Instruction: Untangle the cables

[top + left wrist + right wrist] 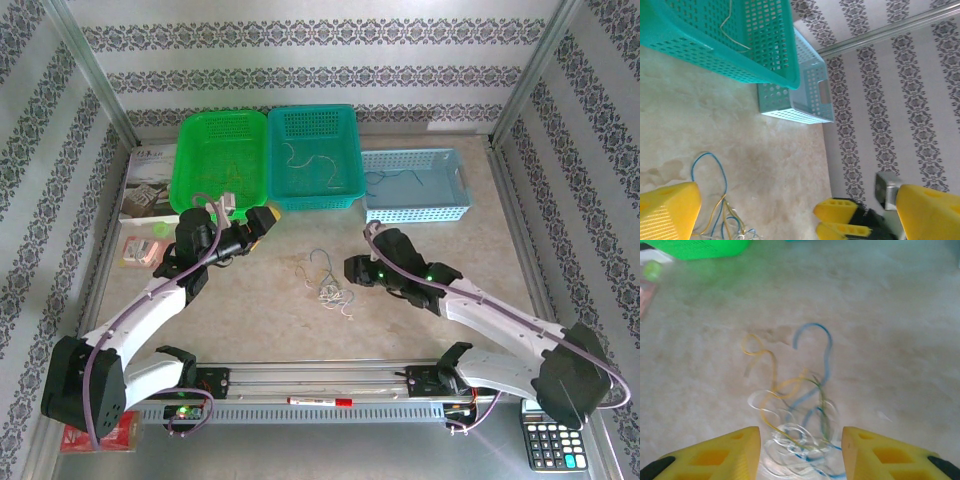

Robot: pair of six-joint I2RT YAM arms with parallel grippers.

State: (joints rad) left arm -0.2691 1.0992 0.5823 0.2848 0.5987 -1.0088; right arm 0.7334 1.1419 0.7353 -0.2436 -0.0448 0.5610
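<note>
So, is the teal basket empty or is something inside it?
Not empty: thin wires lie on the floor of the teal basket, seen from above.

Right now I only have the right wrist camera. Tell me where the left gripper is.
Observer: The left gripper hangs open and empty by the near corner of the green basket, left of the tangle.
Operator: Check the other baskets for wires.
Observer: The teal basket holds a loose thin wire.
Operator: Now look in the blue tray.
Observer: A thin blue wire lies in the blue tray.
</note>
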